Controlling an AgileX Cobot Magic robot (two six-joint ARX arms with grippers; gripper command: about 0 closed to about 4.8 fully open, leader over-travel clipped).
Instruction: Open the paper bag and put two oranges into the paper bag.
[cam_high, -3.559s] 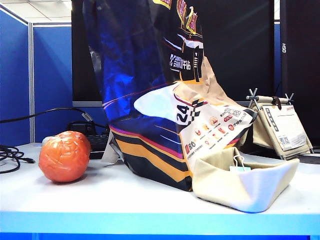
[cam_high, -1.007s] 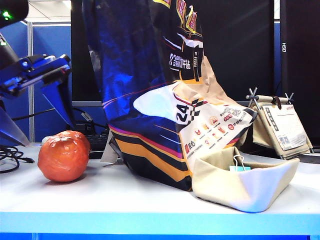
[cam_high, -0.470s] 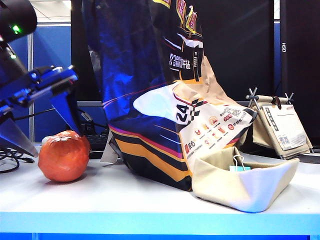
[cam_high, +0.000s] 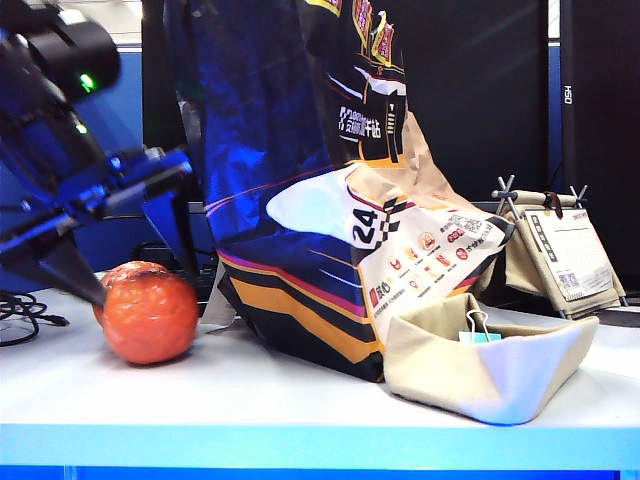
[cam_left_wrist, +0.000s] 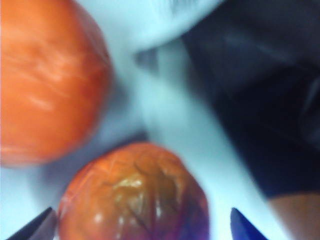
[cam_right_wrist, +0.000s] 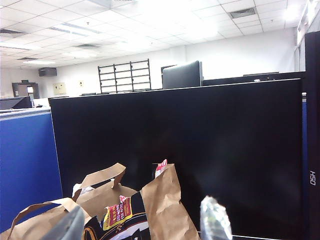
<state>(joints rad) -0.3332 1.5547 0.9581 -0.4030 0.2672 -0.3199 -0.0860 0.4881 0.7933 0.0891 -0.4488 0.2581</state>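
Between left tool (cam_left_wrist: 140, 225) tips, 1 of 2 oranges (cam_left_wrist: 132, 192)

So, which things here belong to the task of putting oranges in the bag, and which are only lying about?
Belongs to the job:
- paper bag
- front orange, between the open left gripper fingers
- second orange beside it
- right gripper, high in front of the bag

Just lying about:
- beige fabric tray with binder clip
- cables

- Left gripper (cam_high: 130, 255), blue-black two-finger, jaws spread wide, straddling the glossy wrinkled orange-red fruit (cam_high: 150, 315) on the white table (cam_high: 250, 400)
- Tall crinkled dark-blue striped paper bag (cam_high: 300, 200) just beside it (upright)
- Low beige fabric tray (cam_high: 480, 360) touching the bag's front
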